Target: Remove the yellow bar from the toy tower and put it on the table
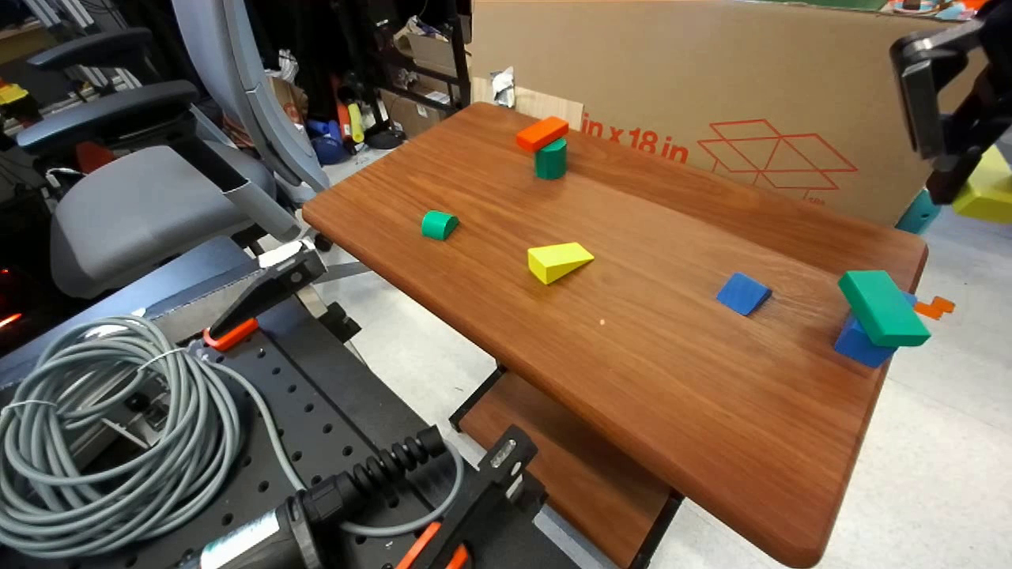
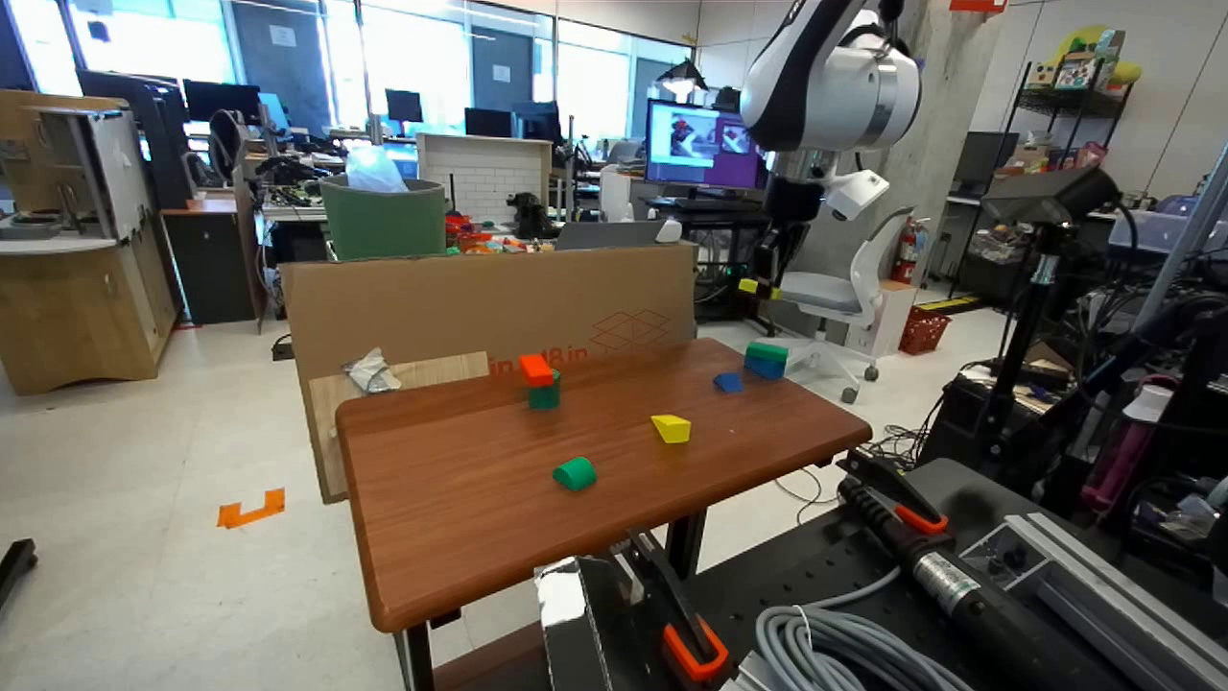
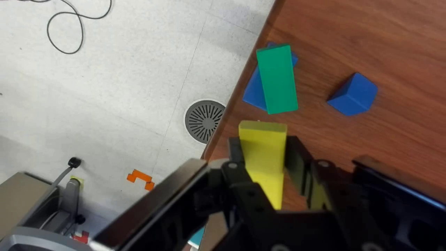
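Observation:
The lime-yellow bar [image 3: 264, 150] is between the fingers of my gripper [image 3: 263, 144], which is shut on it. In both exterior views the bar [image 1: 984, 194] [image 2: 746, 285] hangs in the air, above the height of the tower. The toy tower is a green block [image 1: 884, 310] lying askew on a blue block [image 1: 860, 344]. It stands near the edge of the brown table [image 1: 632, 379]. In the wrist view the tower's green block [image 3: 277, 80] shows just beyond the bar's far end, below it. The bar's near end is partly hidden by the gripper.
A blue block [image 1: 744, 294] lies near the tower. A yellow wedge [image 1: 557, 261] and a green half-round block [image 1: 439, 225] lie farther along the table. An orange block [image 1: 543, 133] rests on a green cylinder [image 1: 551, 160]. A large cardboard box [image 1: 648, 71] stands along the table's long side.

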Action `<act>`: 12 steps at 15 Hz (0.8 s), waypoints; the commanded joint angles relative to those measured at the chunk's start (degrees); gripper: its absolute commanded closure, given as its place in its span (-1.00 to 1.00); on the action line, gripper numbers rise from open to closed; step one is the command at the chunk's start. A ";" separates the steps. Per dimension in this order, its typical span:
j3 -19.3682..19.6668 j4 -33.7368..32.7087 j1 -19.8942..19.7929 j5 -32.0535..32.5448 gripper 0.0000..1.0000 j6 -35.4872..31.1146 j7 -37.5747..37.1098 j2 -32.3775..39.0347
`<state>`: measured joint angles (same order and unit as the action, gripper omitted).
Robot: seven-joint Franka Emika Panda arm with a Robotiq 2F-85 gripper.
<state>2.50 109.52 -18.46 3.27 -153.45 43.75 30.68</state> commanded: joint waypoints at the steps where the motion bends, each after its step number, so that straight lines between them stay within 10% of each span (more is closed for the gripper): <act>1: -2.05 7.40 -3.25 -1.10 0.80 -2.36 4.89 -7.31; 12: -0.35 17.51 -6.05 -9.71 0.80 9.30 27.60 -18.84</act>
<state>1.50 124.33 -24.41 -4.20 -148.93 64.51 15.35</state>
